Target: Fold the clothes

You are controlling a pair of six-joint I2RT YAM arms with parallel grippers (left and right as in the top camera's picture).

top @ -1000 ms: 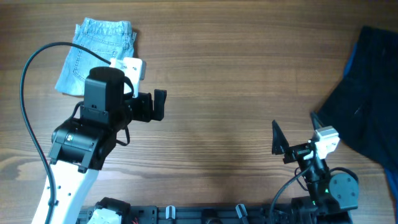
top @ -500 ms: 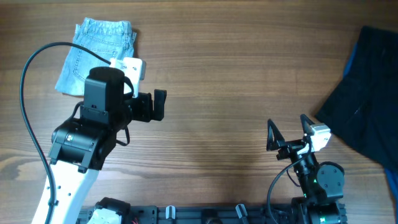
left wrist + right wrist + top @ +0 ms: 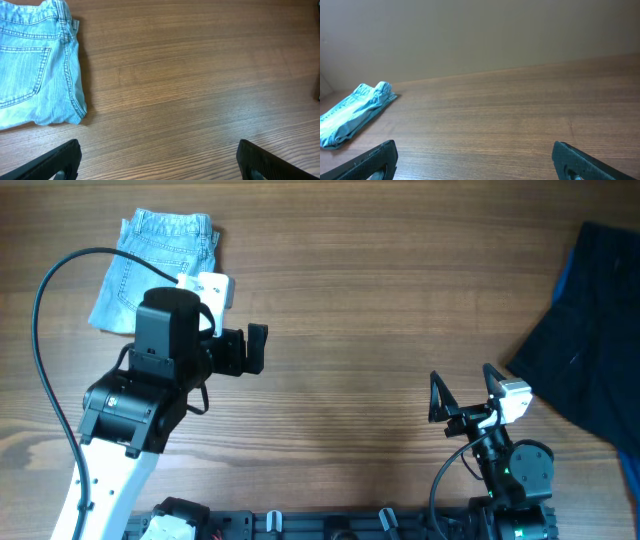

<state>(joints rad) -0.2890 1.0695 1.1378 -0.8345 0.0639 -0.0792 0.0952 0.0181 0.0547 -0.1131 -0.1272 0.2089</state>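
Shorts made of pale blue denim [image 3: 160, 265] are lying near the far left corner of the wooden table [image 3: 380, 280]. They are sitting in a small, neat bundle, with one half laid over the other, so they are looking folded already. A stitched back pocket and the waistband are facing up in the left wrist view. That corner is probably working as a spot for finished things, out of the way of the middle of the table.

The left gripper [image 3: 256, 350] is hanging near the shorts, on the side toward the middle of the table, and is not touching them. Its two fingers are spread wide apart and are holding nothing. This makes sense if the folding is done, because there is nothing left to pinch.

The right gripper [image 3: 463, 395] is hanging well above the table, toward the right side, well apart from the shorts. Its fingers are also spread wide, with nothing between them. It is pointing across the bare wood, and the shorts are showing far off to the left in its camera.

A dark cloth with a bright blue edge [image 3: 590, 330] is lying at the right edge of the table. Neither gripper is touching it.
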